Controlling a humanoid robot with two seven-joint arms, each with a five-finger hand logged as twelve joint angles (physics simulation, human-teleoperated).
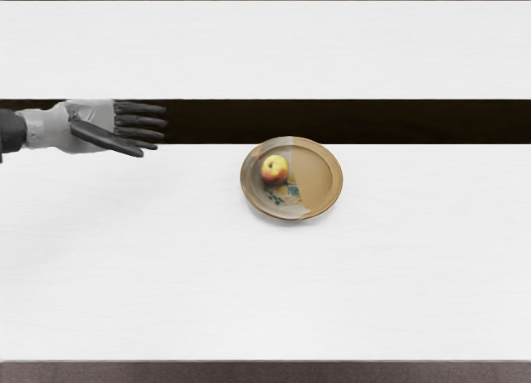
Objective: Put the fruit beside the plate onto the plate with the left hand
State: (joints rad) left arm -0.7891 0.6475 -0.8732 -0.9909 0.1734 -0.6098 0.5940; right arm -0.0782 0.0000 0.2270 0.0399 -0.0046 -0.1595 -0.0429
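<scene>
A red and yellow apple (275, 169) lies on the brown plate (319, 184), toward the plate's left side. The plate stands near the middle of the white table. My left hand (141, 130) hovers at the far left, well apart from the plate, with its dark fingers stretched out straight and holding nothing. Its arm enters from the left edge. The right arm does not show.
The white table (265, 275) spreads wide in front of and around the plate. A dark gap (348, 121) runs across behind the plate, with another white surface (265, 47) beyond it.
</scene>
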